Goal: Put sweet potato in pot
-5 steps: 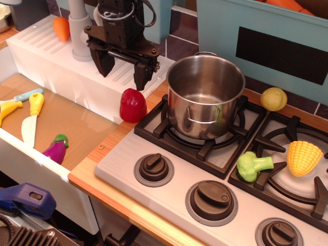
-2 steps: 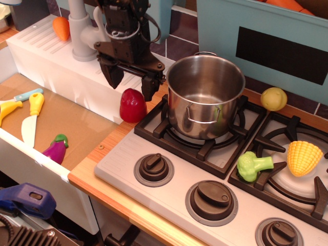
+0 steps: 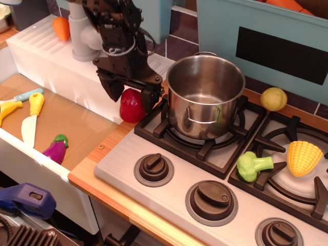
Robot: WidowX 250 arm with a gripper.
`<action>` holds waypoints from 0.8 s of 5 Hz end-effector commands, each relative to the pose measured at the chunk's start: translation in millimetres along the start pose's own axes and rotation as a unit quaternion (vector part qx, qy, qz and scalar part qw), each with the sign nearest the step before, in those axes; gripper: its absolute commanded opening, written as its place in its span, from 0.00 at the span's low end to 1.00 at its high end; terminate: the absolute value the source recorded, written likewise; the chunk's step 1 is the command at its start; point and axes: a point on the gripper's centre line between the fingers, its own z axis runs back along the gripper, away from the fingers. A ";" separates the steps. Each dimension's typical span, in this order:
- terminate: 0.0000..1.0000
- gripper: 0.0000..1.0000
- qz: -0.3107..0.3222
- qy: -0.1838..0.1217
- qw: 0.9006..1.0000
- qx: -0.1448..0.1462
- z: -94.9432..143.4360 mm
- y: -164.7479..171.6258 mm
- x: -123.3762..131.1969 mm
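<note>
Gripper [image 3: 131, 99] has dropped since the earlier frames, from above the white ledge down to the sweet potato [image 3: 131, 107], and shifted right toward the stove. Jaws spread wide, one finger on each side of the sweet potato, straddling its top; cannot tell if the pads touch it, nothing lifted. Sweet potato unmoved: upright on the wooden counter edge, just beside the front-left burner grate [image 3: 197, 143], left of the pot [image 3: 205, 95]. Pot unmoved on that grate, empty inside. Other items same as before: yellow ball toy [image 3: 273, 98] behind the stove, broccoli [image 3: 251, 165] and corn [image 3: 304, 157] on the right burner, eggplant [image 3: 56, 146] and knife [image 3: 32, 119] in the sink, carrot [image 3: 61, 28] on the ledge.
</note>
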 end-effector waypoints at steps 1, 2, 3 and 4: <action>0.00 1.00 -0.001 -0.020 1.000 -0.009 -5.0 3.3 1.2; 0.00 0.00 0.004 -0.013 1.000 -0.017 -7.1 4.8 2.1; 0.00 0.00 0.016 -0.010 1.000 -0.009 -3.2 2.1 0.0; 0.00 0.00 0.013 0.000 1.000 0.008 12.5 2.2 3.6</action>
